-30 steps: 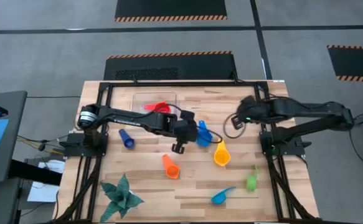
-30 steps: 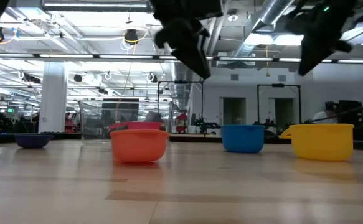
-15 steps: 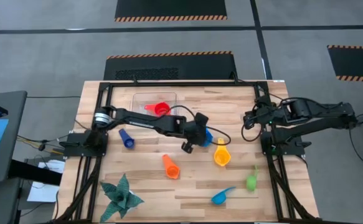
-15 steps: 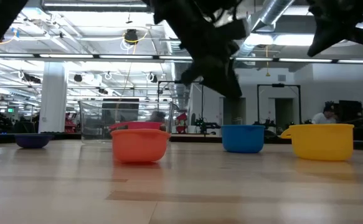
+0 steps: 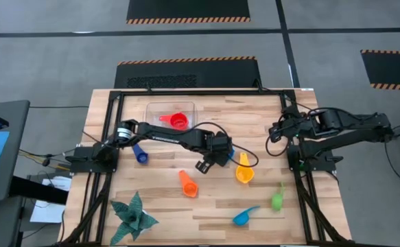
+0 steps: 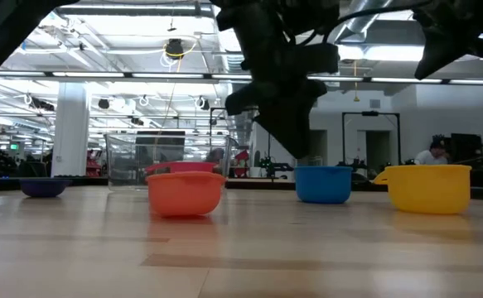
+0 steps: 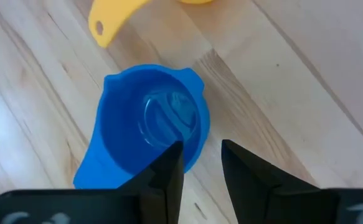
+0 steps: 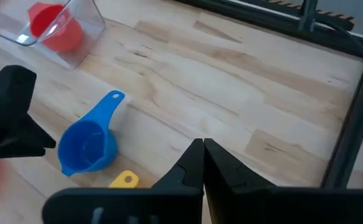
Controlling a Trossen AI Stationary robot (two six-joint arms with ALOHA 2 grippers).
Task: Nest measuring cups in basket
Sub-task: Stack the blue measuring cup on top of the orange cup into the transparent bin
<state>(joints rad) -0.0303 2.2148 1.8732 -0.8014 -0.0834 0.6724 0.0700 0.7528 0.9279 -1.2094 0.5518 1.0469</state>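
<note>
Since a second ago the left gripper (image 7: 197,168) has swung from mid-table toward the right and dropped over the round blue plastic measuring cup (image 7: 153,134), its fingers spread and straddling the cup's wall, not yet pinching. That cup sits upright near the table's middle, its long axis, going by the right wrist view, running from bowl to handle toward the far edge. So far only the red plastic cup (image 5: 178,121) lies in the clear rectangular plastic basket (image 5: 160,108) by the far edge. Outside it remain a small dark blue cup (image 5: 139,154) toward the left edge, the orange one (image 5: 188,184) and the yellow one (image 5: 244,169) mid-table, and the green one (image 5: 278,197) and a light blue one (image 5: 244,216) toward the near right corner. Over by the right edge, the right gripper (image 8: 203,163) waits with fingers pressed together.
</note>
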